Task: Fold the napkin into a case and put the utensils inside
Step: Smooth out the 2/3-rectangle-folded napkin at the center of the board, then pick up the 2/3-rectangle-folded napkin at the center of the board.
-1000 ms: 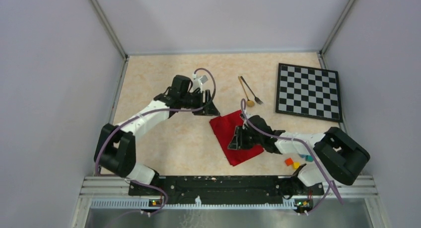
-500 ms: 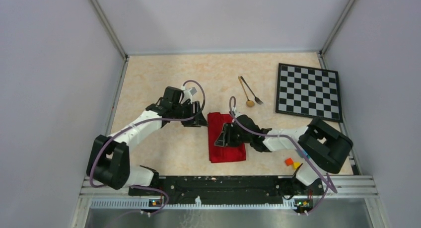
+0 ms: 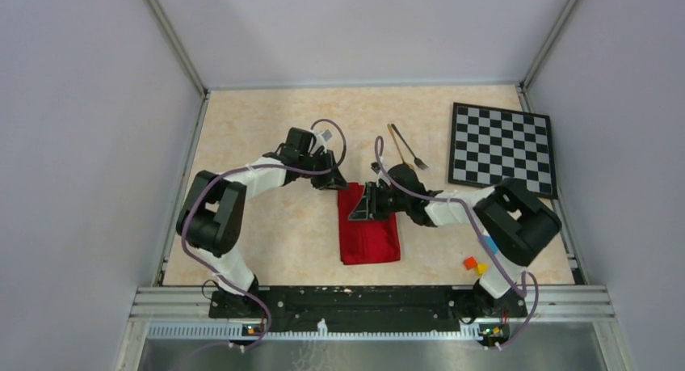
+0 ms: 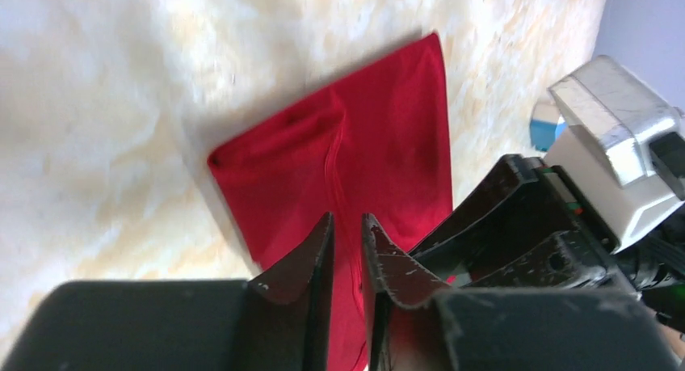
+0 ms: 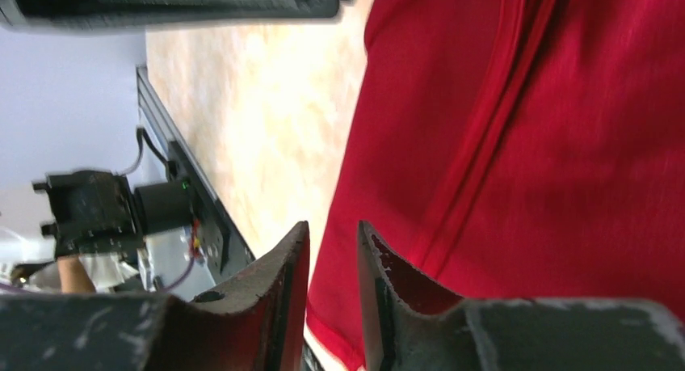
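The deep-red napkin (image 3: 370, 235) lies mid-table, folded into an upright rectangle. My left gripper (image 3: 337, 184) hovers at its far left corner. In the left wrist view its jaws (image 4: 346, 219) stand a narrow gap apart, with the red cloth (image 4: 388, 137) and a fold seam showing through the gap. My right gripper (image 3: 361, 212) sits over the napkin's far part. In the right wrist view (image 5: 333, 225) its fingers are slightly apart above the cloth's (image 5: 549, 145) left edge, with nothing between them. The gold spoon (image 3: 399, 150) and the dark fork (image 3: 411, 152) lie side by side beyond the napkin.
A black-and-white checkered board (image 3: 502, 149) lies at the far right. Small coloured blocks (image 3: 476, 264) sit near the right arm's base. Metal rails run along the table's left side (image 3: 187, 169) and near edge.
The napkin went from a skewed, spread shape to a narrower upright rectangle further left. The right gripper moved with it and then up over its far part. The left gripper's jaws narrowed.
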`<action>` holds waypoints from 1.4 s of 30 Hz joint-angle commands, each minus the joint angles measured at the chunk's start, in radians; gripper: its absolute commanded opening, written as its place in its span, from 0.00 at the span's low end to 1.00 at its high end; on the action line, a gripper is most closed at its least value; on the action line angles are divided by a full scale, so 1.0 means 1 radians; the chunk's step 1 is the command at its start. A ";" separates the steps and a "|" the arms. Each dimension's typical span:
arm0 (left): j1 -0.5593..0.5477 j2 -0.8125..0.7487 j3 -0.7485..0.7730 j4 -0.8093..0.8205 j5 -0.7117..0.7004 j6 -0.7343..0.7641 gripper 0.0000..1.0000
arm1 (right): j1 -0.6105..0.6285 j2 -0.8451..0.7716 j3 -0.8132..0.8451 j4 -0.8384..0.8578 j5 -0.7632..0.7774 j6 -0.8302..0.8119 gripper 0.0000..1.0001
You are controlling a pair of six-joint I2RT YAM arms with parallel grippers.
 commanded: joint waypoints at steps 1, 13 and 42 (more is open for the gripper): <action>-0.002 0.099 0.091 0.107 0.010 -0.028 0.21 | -0.037 0.133 0.141 0.118 -0.111 -0.010 0.27; -0.013 0.279 0.054 0.172 -0.016 -0.036 0.08 | 0.016 0.226 -0.059 0.342 -0.161 0.083 0.25; -0.226 -0.218 0.060 -0.188 -0.120 0.049 0.75 | -0.268 -0.272 -0.186 -0.371 -0.167 0.132 0.34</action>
